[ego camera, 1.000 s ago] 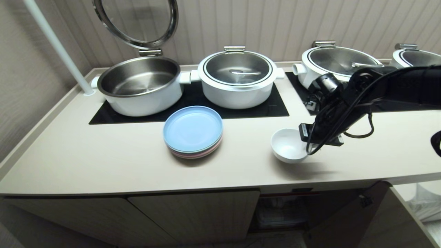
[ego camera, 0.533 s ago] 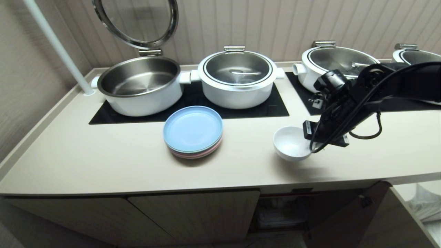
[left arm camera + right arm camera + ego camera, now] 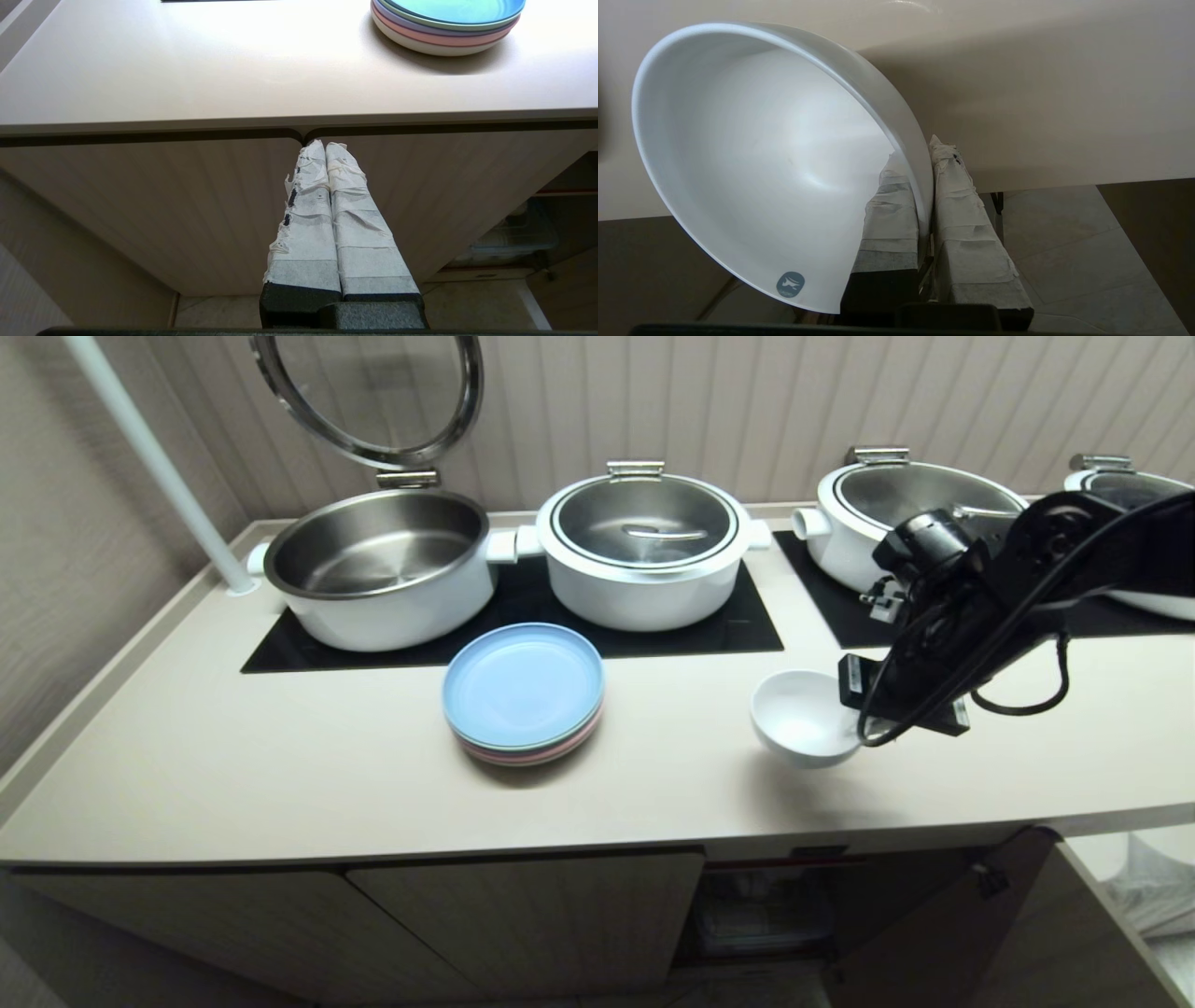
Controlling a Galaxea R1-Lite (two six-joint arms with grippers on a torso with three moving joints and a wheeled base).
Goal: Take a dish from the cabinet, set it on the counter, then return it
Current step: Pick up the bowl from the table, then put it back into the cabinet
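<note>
Over the cream-beige tabletop (image 3: 280, 756), your right gripper's (image 3: 924, 186) fingers (image 3: 962, 219) pinch the glossy white bowl's (image 3: 801, 717) rim only; a jolt could slip it.

On the counter (image 3: 280, 756), the stack of plates (image 3: 523, 693) sits left of the dish (image 3: 803, 719) — pots (image 3: 644, 546) stand farther back; the cabinet (image 3: 523, 924) lies below.
</note>
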